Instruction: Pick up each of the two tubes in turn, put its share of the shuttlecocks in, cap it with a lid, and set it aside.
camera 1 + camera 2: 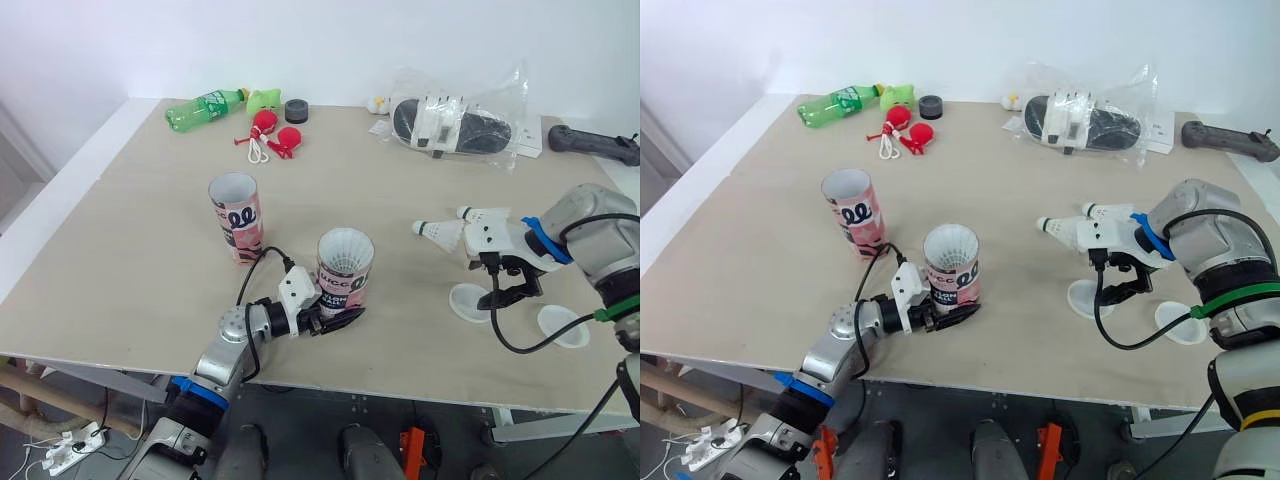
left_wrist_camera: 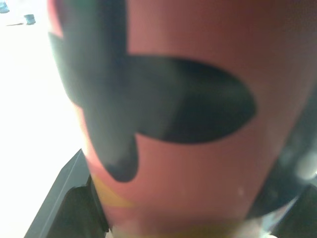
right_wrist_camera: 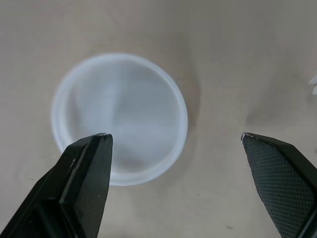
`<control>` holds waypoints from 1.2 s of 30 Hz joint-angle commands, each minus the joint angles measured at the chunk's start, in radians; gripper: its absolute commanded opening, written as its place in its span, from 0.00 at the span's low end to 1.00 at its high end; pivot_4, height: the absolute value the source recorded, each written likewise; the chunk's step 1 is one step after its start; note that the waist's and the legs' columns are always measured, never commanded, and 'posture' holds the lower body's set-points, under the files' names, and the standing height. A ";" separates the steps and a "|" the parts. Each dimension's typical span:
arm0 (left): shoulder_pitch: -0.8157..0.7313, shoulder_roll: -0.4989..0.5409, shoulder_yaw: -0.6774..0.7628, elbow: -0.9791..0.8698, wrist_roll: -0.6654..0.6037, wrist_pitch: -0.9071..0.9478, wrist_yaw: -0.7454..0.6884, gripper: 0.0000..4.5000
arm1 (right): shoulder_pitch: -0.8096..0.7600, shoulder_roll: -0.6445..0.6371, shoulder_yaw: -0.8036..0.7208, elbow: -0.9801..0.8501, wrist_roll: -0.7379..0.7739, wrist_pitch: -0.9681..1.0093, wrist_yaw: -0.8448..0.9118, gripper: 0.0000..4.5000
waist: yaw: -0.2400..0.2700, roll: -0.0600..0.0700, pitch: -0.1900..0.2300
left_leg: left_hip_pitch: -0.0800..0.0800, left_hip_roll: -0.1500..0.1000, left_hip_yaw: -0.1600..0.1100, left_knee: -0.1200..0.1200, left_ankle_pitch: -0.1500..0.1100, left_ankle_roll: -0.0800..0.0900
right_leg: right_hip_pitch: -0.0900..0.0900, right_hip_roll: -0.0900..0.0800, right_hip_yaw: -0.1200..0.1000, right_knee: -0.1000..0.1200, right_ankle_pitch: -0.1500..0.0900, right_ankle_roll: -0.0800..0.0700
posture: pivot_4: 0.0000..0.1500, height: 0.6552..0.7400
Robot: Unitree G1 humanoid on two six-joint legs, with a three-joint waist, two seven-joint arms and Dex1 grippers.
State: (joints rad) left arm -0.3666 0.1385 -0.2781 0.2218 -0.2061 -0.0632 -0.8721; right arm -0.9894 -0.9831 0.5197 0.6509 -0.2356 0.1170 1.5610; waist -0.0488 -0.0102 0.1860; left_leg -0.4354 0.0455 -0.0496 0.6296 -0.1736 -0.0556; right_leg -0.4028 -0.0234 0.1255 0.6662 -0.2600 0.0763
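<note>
My left end effector (image 1: 335, 320) grips the loaded tube (image 1: 345, 268), uncapped; my right end effector (image 3: 176, 139) hangs wide over a lid (image 3: 119, 116) right of it. The empty tube (image 1: 236, 215) is not yet filled.

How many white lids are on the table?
2. One lid lies below the open right gripper; the other lid lies beside it, nearer the right edge of the table. None seems hidden.

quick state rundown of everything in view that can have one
near tube: upright, uncapped, loaded
far tube: upright, uncapped
two lids: loose, on neither tube
loose shuttlecocks: lying on their sides
left gripper: shut on near tube
right gripper: open over one lid
bottle: on its side
</note>
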 commanded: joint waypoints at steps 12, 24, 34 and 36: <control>0.009 -0.005 0.006 0.030 0.009 -0.015 -0.005 0.66 | -0.033 0.069 -0.032 0.138 -0.059 -0.058 0.044 0.28 | -0.002 0.000 0.000 | 0.012 0.000 0.000 -0.001 0.000 0.000 | 0.013 0.000 0.000 0.000 -0.005 0.007 | 1.00 1.00; -0.012 -0.014 0.018 0.057 0.011 -0.034 -0.004 0.66 | -0.075 -0.056 0.003 -0.067 0.226 0.028 0.053 0.02 | -0.002 0.003 0.001 | 0.013 0.000 -0.001 -0.002 0.000 0.000 | 0.014 0.000 0.000 0.000 -0.005 0.007 | 1.00 1.00; -0.010 -0.025 0.012 0.082 0.017 -0.051 -0.012 0.66 | -0.365 -0.012 -0.035 -0.400 0.656 0.356 0.053 0.02 | -0.018 0.007 0.000 | 0.013 -0.001 -0.002 -0.007 0.000 0.000 | 0.012 0.000 0.001 0.000 -0.007 0.006 | 1.00 1.00; -0.013 -0.028 0.011 0.089 0.019 -0.053 -0.012 0.66 | -0.385 0.049 -0.052 -0.429 0.625 0.345 0.050 0.02 | -0.019 0.008 0.000 | 0.011 -0.001 -0.001 -0.007 0.000 0.000 | 0.010 -0.001 0.001 -0.001 -0.007 0.006 | 1.00 1.00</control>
State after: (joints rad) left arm -0.3857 0.1138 -0.2581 0.2868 -0.1956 -0.1126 -0.8815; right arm -1.3309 -0.9461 0.5277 0.2624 0.4003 0.4613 1.5740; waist -0.0675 -0.0019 0.1856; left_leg -0.4246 0.0446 -0.0523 0.6223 -0.1736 -0.0557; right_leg -0.3925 -0.0235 0.1253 0.6659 -0.2671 0.0824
